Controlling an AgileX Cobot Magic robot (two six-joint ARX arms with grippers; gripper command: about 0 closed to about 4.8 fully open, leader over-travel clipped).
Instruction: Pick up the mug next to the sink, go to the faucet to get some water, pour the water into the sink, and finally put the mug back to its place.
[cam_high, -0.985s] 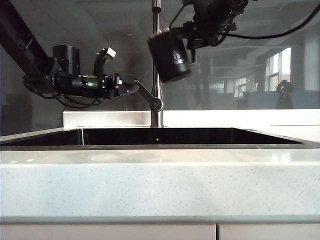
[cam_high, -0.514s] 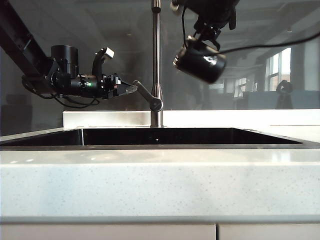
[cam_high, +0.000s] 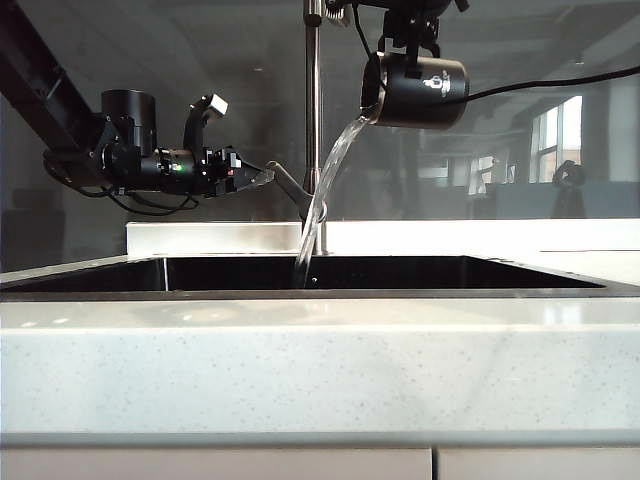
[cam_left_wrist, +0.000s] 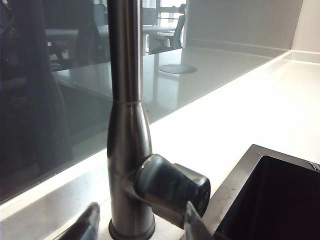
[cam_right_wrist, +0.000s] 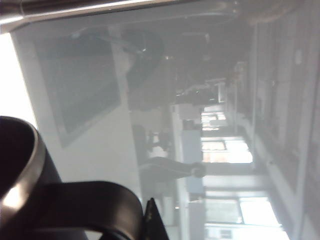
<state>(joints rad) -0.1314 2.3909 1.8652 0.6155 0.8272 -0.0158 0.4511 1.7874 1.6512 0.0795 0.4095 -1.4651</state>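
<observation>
step: pouring, water is leaving the mug (cam_high: 420, 90) and falling into the sink (cam_high: 400, 272)
mug place: upper centre-right of exterior view, hanging above the sink, just right of the faucet (cam_high: 313, 120) pipe, apart from it
mug axis: lying about level, long axis running left-right in frame, steel rim and mouth facing left toward the faucet, base to the right
water: clear stream (cam_high: 322, 185) arcing down-left from the rim, crossing in front of the faucet base, landing in the basin near centre
right gripper (cam_high: 408, 40): coming down from top of frame onto the mug; fingers are clamping it by the handle; wrist view shows the rim and the loop handle (cam_right_wrist: 85, 202) close up at lower left
left gripper (cam_high: 250, 177): centre-left of exterior view, level, at the faucet lever (cam_left_wrist: 170, 187); fingers are standing apart on either side of the lever, contact unclear
key relation: mug is already in the right fingers, mouth down-left over the basin; judging next, it needs rolling back upright, then carrying to the tabletop (cam_high: 320, 360) beside the sink
nearer arm: right arm, only one holding the mug; left arm is well apart from it, across the faucet
risk: judging, stream is passing close to the faucet, some splash possible
</observation>
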